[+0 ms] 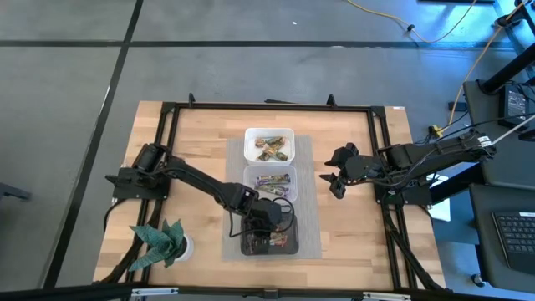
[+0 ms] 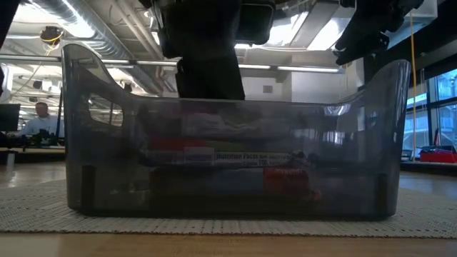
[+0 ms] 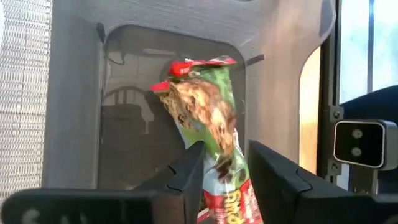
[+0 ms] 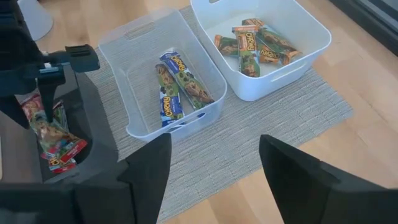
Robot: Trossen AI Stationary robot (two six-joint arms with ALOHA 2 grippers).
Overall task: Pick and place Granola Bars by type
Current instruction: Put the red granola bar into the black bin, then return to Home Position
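Three tubs stand in a row on a grey mat (image 1: 309,209). My left gripper (image 3: 225,155) reaches down into the black tub (image 1: 288,247) nearest the front edge, opening around a red-and-green granola bar (image 3: 208,106). More red-wrapped bars (image 2: 285,175) lie on that tub's floor. The clear tub (image 4: 140,43) holds purple-blue bars (image 4: 180,84), and the white tub (image 4: 298,59) holds several green-orange bars (image 4: 258,43). My right gripper (image 1: 334,180) hangs open beside the clear tub, to its right, with nothing between its fingers. My left gripper is letting go of the red-and-green bar between its two fingers, at the wrapper's near end (image 3: 227,183). The fingers (image 3: 186,177) slant down from above and lie along the bar. The bar reaches on past the fingertips into the black tub, its red crimped end (image 3: 193,65) lowest.
A green plant in a white pot (image 1: 163,244) stands at the near left corner. A black frame (image 1: 167,117) runs around the tabletop. Bare wood lies to the left and right of the mat.
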